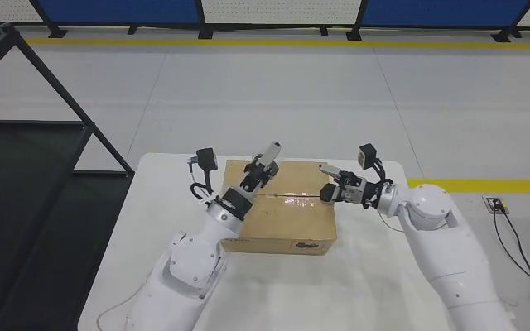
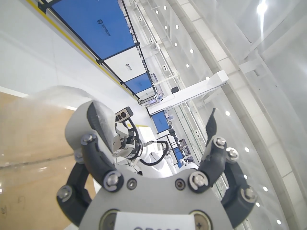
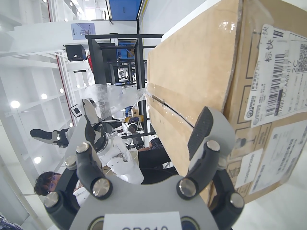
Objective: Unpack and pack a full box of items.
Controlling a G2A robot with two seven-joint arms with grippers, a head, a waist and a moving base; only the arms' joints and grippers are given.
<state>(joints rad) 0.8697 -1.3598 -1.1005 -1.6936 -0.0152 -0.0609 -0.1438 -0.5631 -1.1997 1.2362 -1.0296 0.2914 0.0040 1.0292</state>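
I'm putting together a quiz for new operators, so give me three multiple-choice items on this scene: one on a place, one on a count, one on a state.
1. Where does the box stand?
A) on the white table
B) on the floor
C) on a black rack

2. How many boxes are on the table?
A) three
B) two
C) one

3. How are the box's top flaps?
A) folded outward
B) shut, meeting at a seam
C) torn off

Answers:
1 A: the top view shows it resting on the tabletop.
2 C: a single brown box is there.
3 B: the right wrist view shows both flaps lying flat along the middle seam.
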